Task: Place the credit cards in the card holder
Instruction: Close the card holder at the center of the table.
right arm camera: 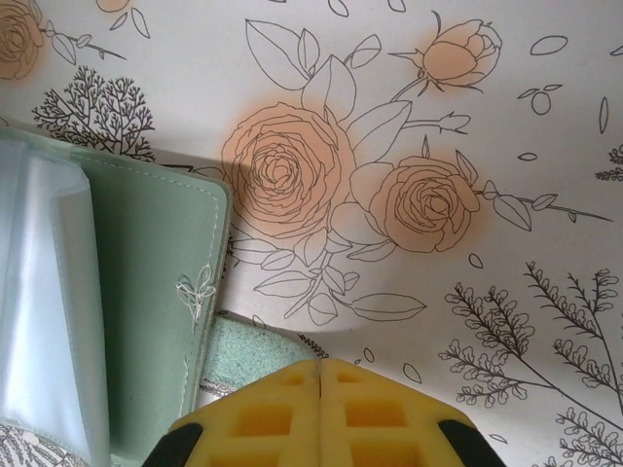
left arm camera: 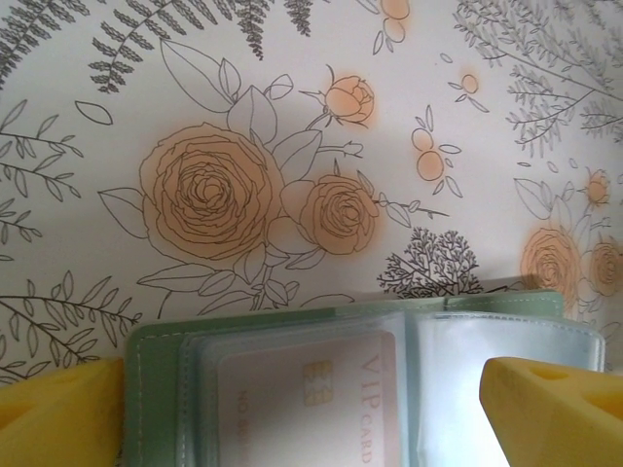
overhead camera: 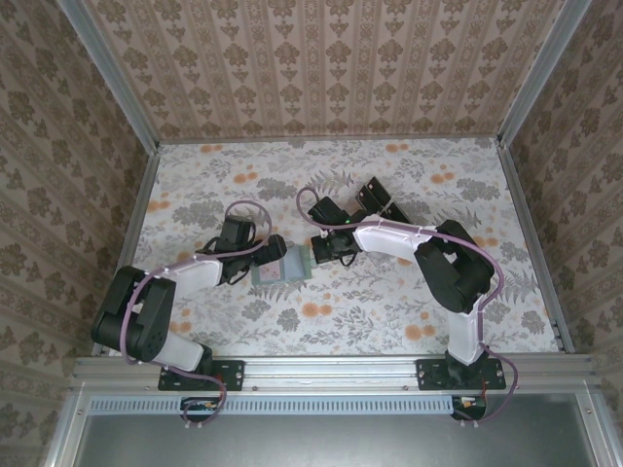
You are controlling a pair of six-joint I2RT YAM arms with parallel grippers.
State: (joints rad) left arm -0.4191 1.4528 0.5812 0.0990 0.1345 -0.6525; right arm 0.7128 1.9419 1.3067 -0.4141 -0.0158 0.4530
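Yellow fingers (left arm camera: 58,418) of the left gripper (left arm camera: 302,389) stood spread wide at the bottom corners of the left wrist view, gripping nothing. Card holder (left arm camera: 156,341) lay between them, opened flat on the floral table (left arm camera: 214,185). Clear sleeves (left arm camera: 506,360) were exposed, and one credit card (left arm camera: 307,399) with a chip, marked VIP, sat behind the plastic. Right gripper (right arm camera: 321,375) was closed, fingers pressed together on something thin, just beside the holder's green cover. Small leaf mark (right arm camera: 195,292) showed on that cover. A speckled green patch lay under the cover's edge; couldn't tell what it was. Overhead, the holder sat near table centre, left gripper at its left edge, right gripper at its right. Black blocks (overhead camera: 378,197) lay farther back, well apart from the holder.
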